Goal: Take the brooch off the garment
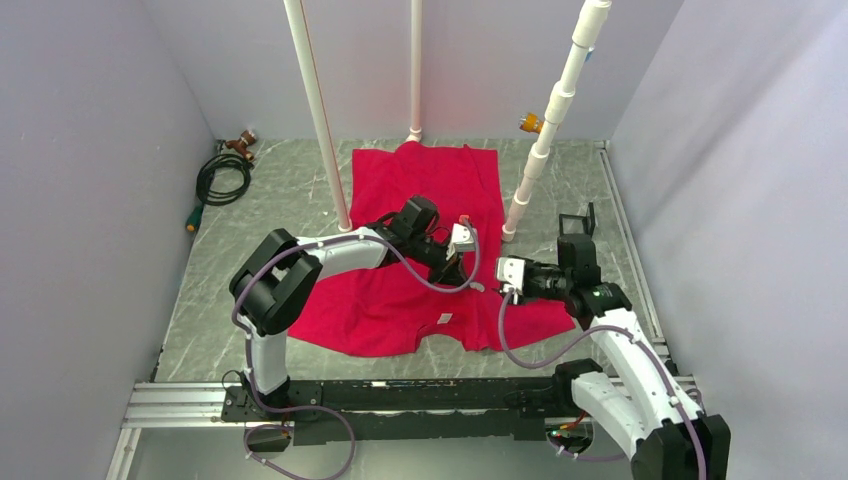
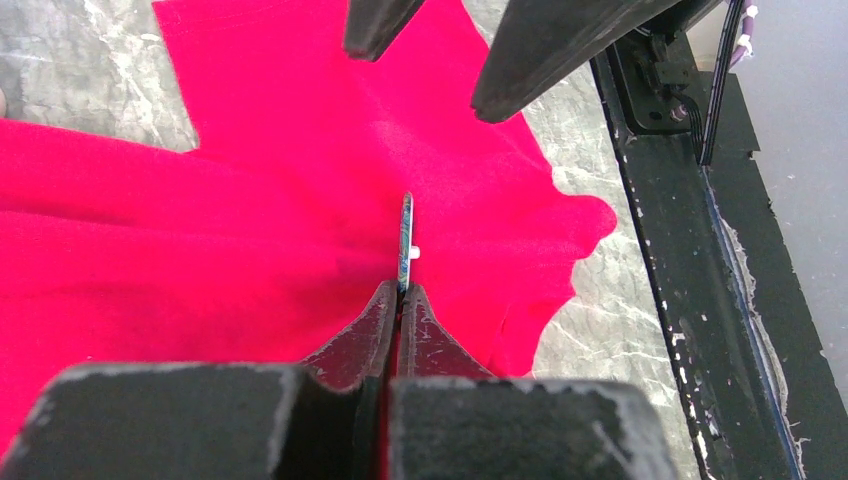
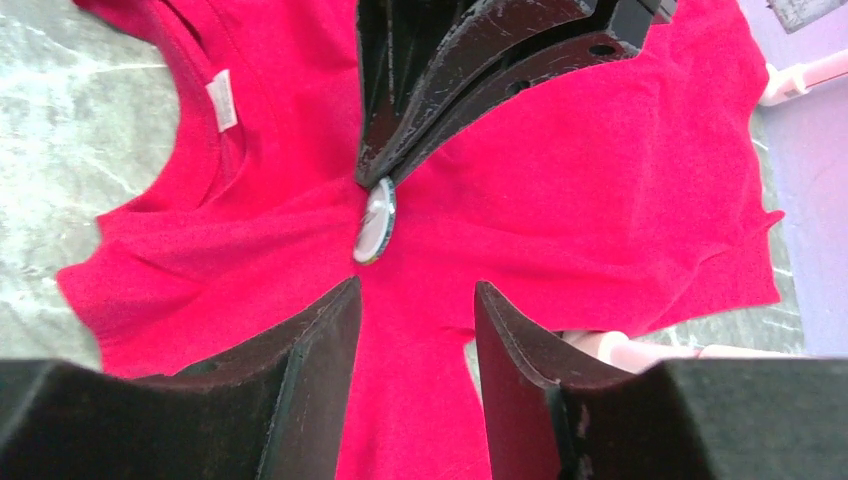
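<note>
Left gripper (image 2: 400, 296) pinches brooch (image 2: 405, 235) over garment (image 2: 220, 230)

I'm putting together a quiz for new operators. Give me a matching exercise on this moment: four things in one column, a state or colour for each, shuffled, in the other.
1. left tool
2. right tool
3. brooch
4. neck label

A. white, at the neckline of the red garment
B. open, holding nothing
C. shut tight, gripping
D. held edge-on between two fingers

Pairs: 1-C, 2-B, 3-D, 4-A
</note>
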`<state>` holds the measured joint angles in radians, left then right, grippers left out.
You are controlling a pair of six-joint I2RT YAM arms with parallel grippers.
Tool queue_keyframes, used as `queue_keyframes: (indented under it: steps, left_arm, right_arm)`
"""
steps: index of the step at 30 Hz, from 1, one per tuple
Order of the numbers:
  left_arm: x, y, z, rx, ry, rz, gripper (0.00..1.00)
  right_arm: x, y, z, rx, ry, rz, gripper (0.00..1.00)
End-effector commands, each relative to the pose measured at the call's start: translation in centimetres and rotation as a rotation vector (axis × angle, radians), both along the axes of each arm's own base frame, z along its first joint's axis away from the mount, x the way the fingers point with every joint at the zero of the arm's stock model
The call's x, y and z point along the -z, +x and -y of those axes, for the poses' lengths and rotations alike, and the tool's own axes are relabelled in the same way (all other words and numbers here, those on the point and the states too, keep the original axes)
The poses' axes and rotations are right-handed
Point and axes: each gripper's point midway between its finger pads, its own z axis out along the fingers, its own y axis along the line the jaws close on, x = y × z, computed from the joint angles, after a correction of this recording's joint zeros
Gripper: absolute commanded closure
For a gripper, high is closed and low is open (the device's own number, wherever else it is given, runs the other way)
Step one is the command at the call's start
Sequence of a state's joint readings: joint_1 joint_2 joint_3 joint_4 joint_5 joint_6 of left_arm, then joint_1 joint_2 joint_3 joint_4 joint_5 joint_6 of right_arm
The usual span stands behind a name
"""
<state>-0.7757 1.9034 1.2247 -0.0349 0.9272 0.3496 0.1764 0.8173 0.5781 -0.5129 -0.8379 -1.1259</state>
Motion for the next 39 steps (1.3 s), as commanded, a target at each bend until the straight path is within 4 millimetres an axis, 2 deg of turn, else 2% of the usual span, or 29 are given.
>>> queue_keyframes:
  steps: [1,4,10,15,20,30,32,36,39]
  left_arm:
    - [-1.8,0.2,0.9,0.020,-0.048,-0.005,1.00]
    - [-1.9,0.3,1.1,0.014,-0.049,0.000,1.00]
    - [-2.2,0.0,1.2,0.019,-0.055,0.007,1.00]
    - [-2.2,0.0,1.2,0.021,-0.055,0.015,1.00]
    - [-2.5,0.1,1.3,0.016,-0.069,0.032,1.00]
    - [-2.4,-0.3,1.4,0.032,-0.076,0.043,1.00]
    - [-2.4,-0.3,1.4,0.034,-0.075,0.048,1.00]
    - [-2.3,-0.4,1.4,0.039,-0.073,0.045,1.00]
    - [-2.5,-0.4,1.4,0.041,-0.076,0.048,1.00]
  right_arm:
    - [-1.6,2.7,-0.7,0.015,0.005,0.140,0.54]
    - [-1.4,2.6,-1.4,0.003,0.021,0.151,0.60]
    - [-0.9,2.4,-2.6,-0.026,0.033,0.142,0.62]
    - [0.2,1.9,-3.1,-0.052,0.023,0.107,0.62]
    - [1.6,0.7,-3.2,-0.093,-0.009,0.067,0.63]
    - [3.5,0.9,-2.5,-0.072,-0.065,0.060,0.65]
    - [3.7,0.9,-2.5,-0.075,-0.069,0.053,0.69]
    - [3.6,0.9,-2.6,-0.087,-0.067,0.055,0.86]
    - [3.7,0.7,-2.8,-0.106,-0.068,0.047,0.87]
